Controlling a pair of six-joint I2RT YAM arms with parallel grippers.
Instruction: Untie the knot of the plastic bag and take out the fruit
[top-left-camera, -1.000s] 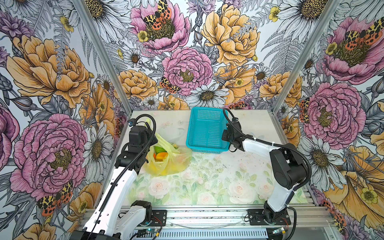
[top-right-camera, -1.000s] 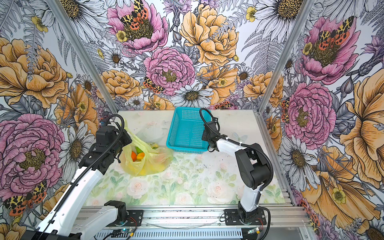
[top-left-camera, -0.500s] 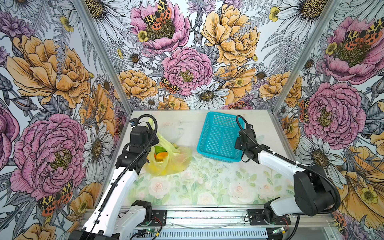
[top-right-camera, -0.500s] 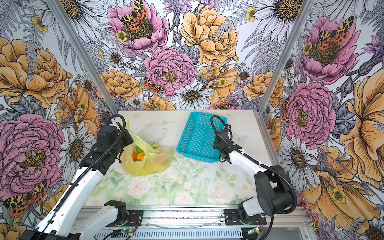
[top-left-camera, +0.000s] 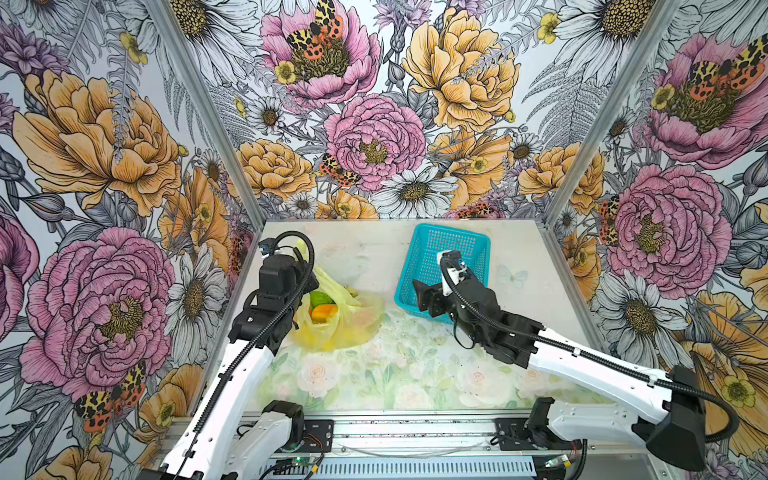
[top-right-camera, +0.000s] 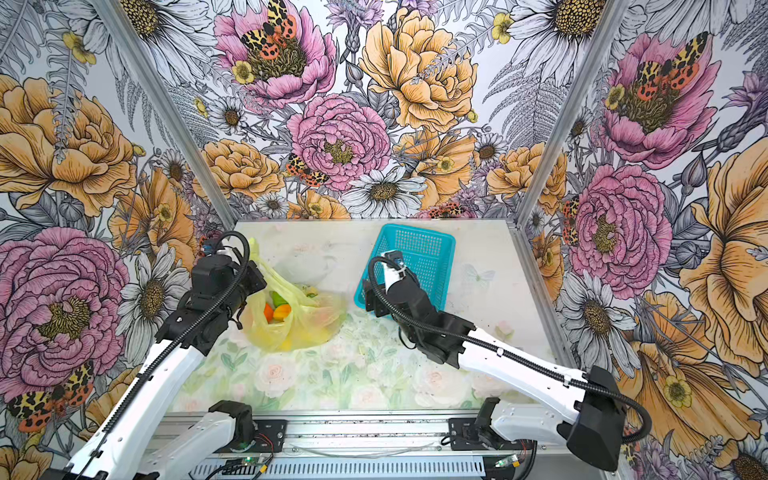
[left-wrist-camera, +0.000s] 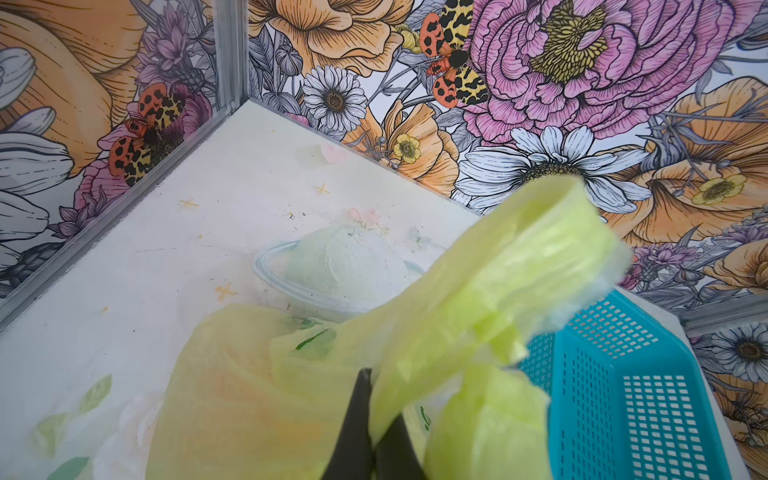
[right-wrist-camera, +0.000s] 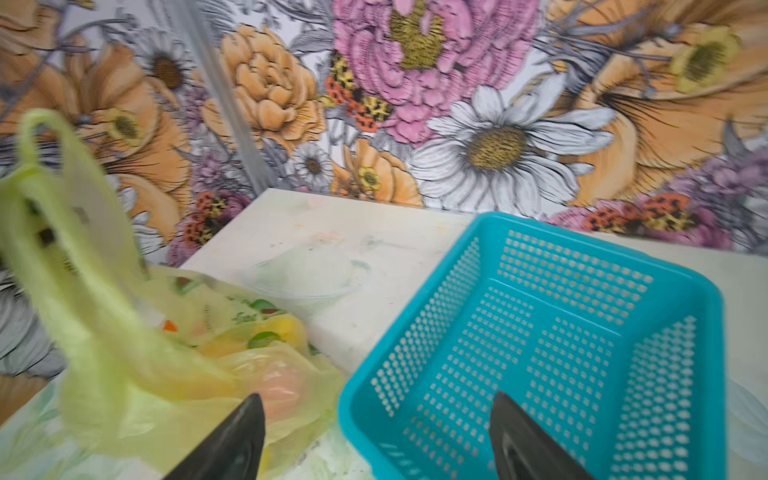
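Observation:
The yellow-green plastic bag (top-left-camera: 347, 322) (top-right-camera: 303, 328) lies on the left of the table with its mouth open. Green, orange and yellow fruit (top-left-camera: 321, 306) (top-right-camera: 277, 308) show inside it. A peach fruit (right-wrist-camera: 282, 384) shows through the film. My left gripper (left-wrist-camera: 380, 409) (top-left-camera: 308, 286) is shut on one handle strip (left-wrist-camera: 498, 282) and holds it up above the bag. The knot is out of view. My right gripper (right-wrist-camera: 378, 399) (top-left-camera: 426, 297) (top-right-camera: 370, 300) stands open, holding nothing, at the basket's near left corner, just right of the bag.
An empty turquoise perforated basket (top-left-camera: 453, 229) (top-right-camera: 417, 233) (right-wrist-camera: 602, 253) (left-wrist-camera: 623, 374) sits right of centre toward the back, slightly turned. Flowered walls with metal corner posts (top-left-camera: 249, 208) close in the table on three sides. The arm bases stand along the front rail.
The basket has slid to the right with my right gripper. That gripper then opened and swung left to the basket's near left corner. The left arm and bag stayed put.

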